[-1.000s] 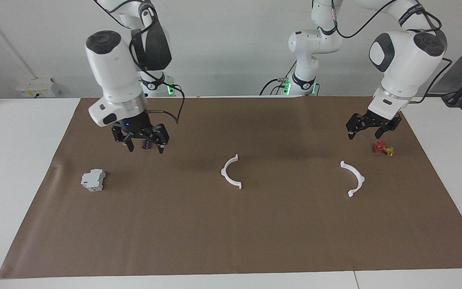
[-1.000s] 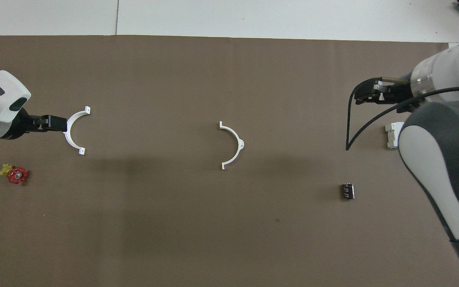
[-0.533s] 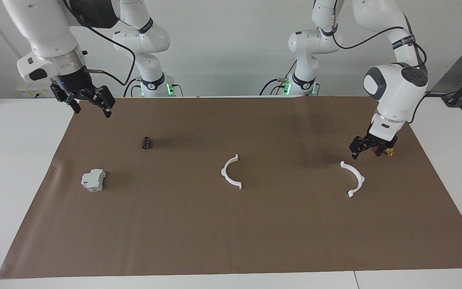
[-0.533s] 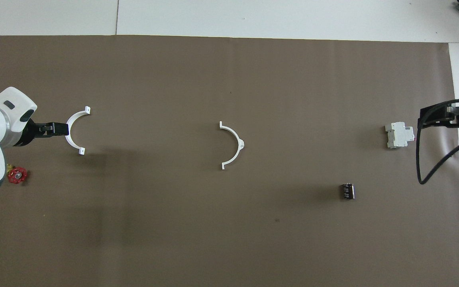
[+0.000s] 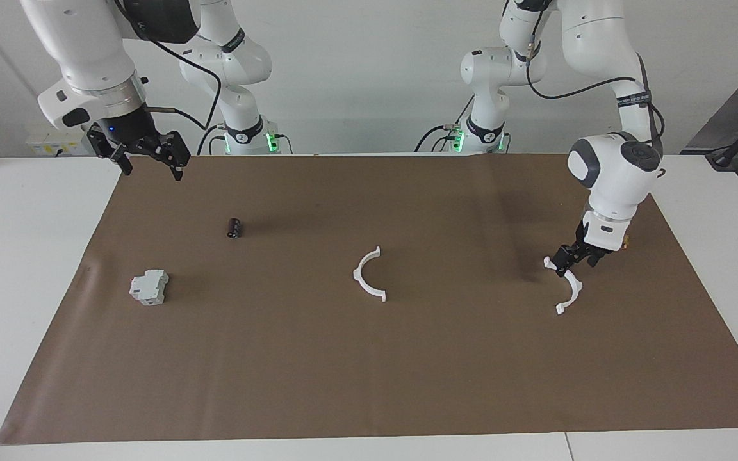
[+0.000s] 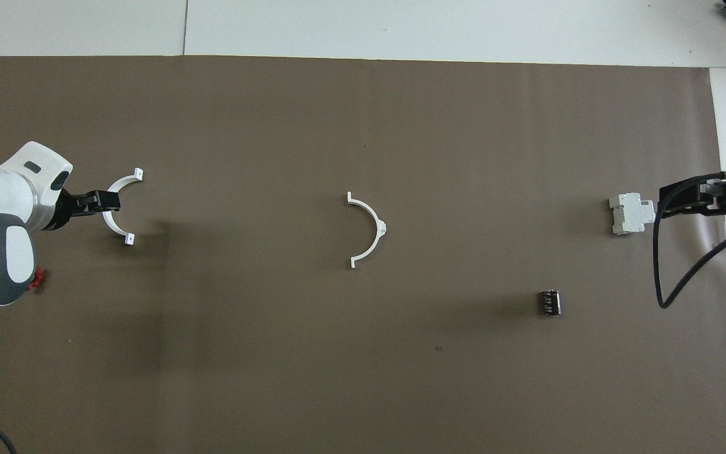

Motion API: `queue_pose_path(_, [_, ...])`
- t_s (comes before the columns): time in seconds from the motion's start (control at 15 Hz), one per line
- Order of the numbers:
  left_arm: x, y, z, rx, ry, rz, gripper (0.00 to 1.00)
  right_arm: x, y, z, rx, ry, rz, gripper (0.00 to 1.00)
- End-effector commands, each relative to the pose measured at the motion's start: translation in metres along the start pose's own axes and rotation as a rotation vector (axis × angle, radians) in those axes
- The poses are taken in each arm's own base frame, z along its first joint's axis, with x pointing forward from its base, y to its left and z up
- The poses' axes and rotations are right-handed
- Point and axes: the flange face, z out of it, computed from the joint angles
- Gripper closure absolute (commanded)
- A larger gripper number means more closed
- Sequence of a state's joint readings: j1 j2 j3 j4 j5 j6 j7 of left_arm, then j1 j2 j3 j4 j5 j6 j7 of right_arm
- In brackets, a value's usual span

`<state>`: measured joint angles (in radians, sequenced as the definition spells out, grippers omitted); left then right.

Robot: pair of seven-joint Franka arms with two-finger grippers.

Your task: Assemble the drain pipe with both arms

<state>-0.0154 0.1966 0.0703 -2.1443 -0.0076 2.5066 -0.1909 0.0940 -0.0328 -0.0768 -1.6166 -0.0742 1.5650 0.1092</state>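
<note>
The left gripper (image 5: 567,264) is coming down, open, over one half-ring (image 5: 566,287), likely to carry it to the mid-table half-ring (image 5: 368,274); the right gripper (image 5: 149,159) waits, fingers spread.

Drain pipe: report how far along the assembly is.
Done: nothing joined. The two half-rings lie apart on the mat, one mid-table, one toward the left arm's end.
In hand: nothing yet; the left gripper is coming down, open, over that end half-ring.
Left: lift it, bring the halves together and mate their tabs. The right gripper, open, waits raised over the mat's edge at the right arm's end.
</note>
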Motion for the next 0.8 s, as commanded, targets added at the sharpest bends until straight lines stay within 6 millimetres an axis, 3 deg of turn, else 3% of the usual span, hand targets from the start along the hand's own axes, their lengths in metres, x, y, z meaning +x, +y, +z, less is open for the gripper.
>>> queue_pose_path(0.0, [-0.005,0.0,0.012,-0.004,0.007,-0.037,0.0,-0.008,0.008,-0.013,0.043,-0.029,-0.041,0.0])
queue_pose_path(0.4, [-0.012,-0.005,0.023,0.001,-0.011,-0.05,0.0,-0.007,0.022,-0.027,0.064,-0.061,-0.012,0.0])
queue_pose_path(0.73, [-0.013,-0.006,0.024,0.002,-0.013,-0.05,0.0,-0.007,0.015,-0.019,0.052,-0.065,-0.025,0.0])
